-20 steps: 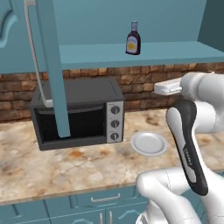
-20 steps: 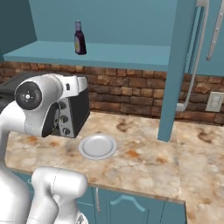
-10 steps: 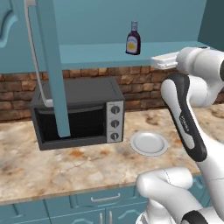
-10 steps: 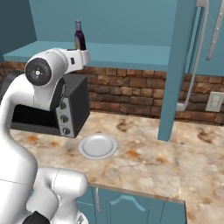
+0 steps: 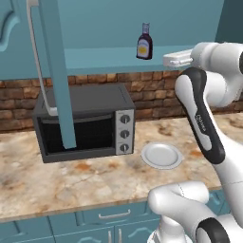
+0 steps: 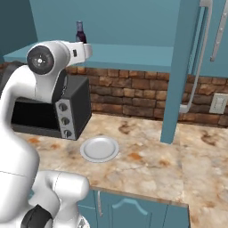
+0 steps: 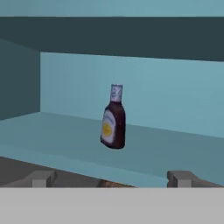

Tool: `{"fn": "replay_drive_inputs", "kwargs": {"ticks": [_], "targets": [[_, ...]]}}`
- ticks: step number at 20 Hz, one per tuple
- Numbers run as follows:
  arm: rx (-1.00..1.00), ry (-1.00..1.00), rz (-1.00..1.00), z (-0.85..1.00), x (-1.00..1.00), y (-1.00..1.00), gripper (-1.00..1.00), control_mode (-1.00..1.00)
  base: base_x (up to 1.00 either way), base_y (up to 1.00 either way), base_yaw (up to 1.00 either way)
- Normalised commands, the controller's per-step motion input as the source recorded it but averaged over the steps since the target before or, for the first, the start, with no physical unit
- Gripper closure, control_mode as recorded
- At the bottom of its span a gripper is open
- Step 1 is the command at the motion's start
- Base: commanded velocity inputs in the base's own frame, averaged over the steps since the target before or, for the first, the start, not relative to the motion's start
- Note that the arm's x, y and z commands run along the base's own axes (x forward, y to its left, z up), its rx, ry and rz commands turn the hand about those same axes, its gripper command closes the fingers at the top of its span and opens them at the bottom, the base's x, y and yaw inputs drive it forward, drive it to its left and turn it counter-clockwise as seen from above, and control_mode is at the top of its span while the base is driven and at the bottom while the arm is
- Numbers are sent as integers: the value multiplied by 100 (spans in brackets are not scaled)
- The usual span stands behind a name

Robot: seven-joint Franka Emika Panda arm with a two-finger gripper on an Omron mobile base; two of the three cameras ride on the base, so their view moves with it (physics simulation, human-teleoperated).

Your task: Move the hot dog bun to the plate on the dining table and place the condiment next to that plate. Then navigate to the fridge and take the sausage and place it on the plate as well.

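Observation:
The condiment is a dark bottle with a yellow label and a pale cap. It stands upright on the teal shelf of an open wall cabinet, also seen as the bottle and the bottle. My gripper is open and faces the bottle from a distance, level with the shelf's front edge, with nothing between its fingertips. The hand hovers right of and slightly below the bottle. The hot dog bun, the task's plate, the dining table, the fridge and the sausage are out of view.
A dark toaster oven sits on the marbled wall counter below the shelf. A small all-white plate lies beside it. An open teal cabinet door hangs left of the bottle. A brick backsplash runs behind.
The arm has lifted the hand from backsplash height up to shelf level and a little toward the bottle. The gripper stays open; bottle and plate have not moved.

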Motion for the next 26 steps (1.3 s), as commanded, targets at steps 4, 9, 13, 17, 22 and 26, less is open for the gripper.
{"fn": "replay_drive_inputs", "kwargs": {"ticks": [4,9,13,17,22,26], "targets": [[0,5,0,4,11,0,-100,-100,0,0,0],[0,8,0,20,19,0,-100,-100,0,0,0],[0,1,0,0,34,0,-100,-100,0,0,0],[0,0,5,7,55,0,-100,-100,0,0,0],[0,1,4,4,66,8,-100,-100,0,0,0],[0,5,8,1,55,0,-100,-100,0,0,0]]}}
